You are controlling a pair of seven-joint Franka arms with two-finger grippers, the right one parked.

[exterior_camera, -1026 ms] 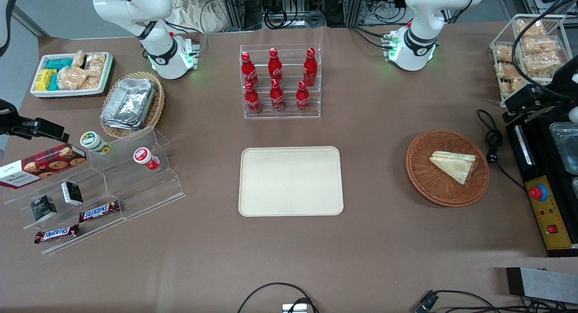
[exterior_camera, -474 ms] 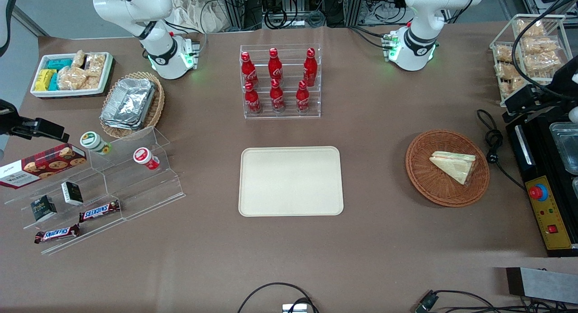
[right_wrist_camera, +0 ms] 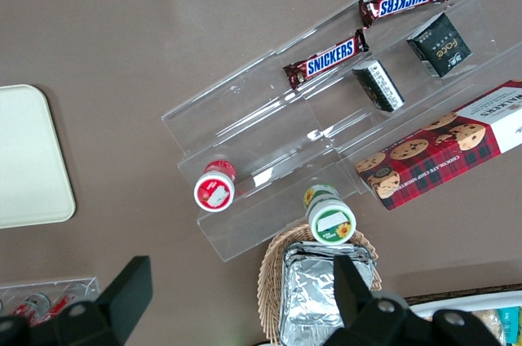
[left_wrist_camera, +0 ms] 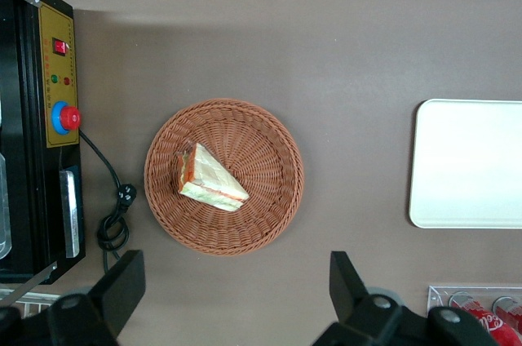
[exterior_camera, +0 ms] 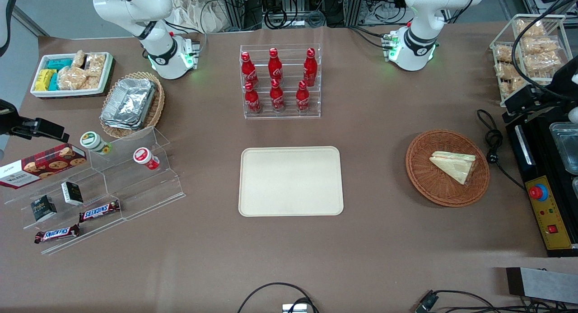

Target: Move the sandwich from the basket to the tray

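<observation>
Small triangular wedge sandwich of pale bread in clear wrap (exterior_camera: pixel 454 165), orange-red-green filling along the cut edge, lying flat in round shallow reddish-brown wicker basket (exterior_camera: pixel 424 182), off-centre toward the rim on the working arm's side, untouched. Same wedge (left_wrist_camera: pixel 207 179) and basket (left_wrist_camera: pixel 269 199) seen from straight above in the wrist view. Basket on brown counter (exterior_camera: pixel 379 240), toward the working arm's end, just beside a black coiled power cable (exterior_camera: pixel 493 141) and a black machine with yellow control panel and red button (exterior_camera: pixel 548 213). Flat cream-beige rectangular plastic tray with rounded corners (exterior_camera: pixel 291 181) at mid-counter, well apart from basket, bare counter between them. Tool (left_wrist_camera: pixel 236 297) high above the basket area, two dark fingers (left_wrist_camera: pixel 122 285) spread wide apart, holding nothing, not in contact with sandwich or basket. Clear acrylic rack of six red cola bottles (exterior_camera: pixel 280 80) farther from the front camera than the tray. Toward the parked arm's end: tan oval wicker basket with foil containers (exterior_camera: pixel 132 104), white rimmed bin of snack packs (exterior_camera: pixel 72 74), clear stepped acrylic display (exterior_camera: pixel 113 186) with two small round tubs, chocolate bars, small dark boxes and a red tartan cookie box (exterior_camera: pixel 41 165). Wire rack of bagged beige snacks (exterior_camera: pixel 526 51) at the working arm's end, farther from the front camera than the black machine.
</observation>
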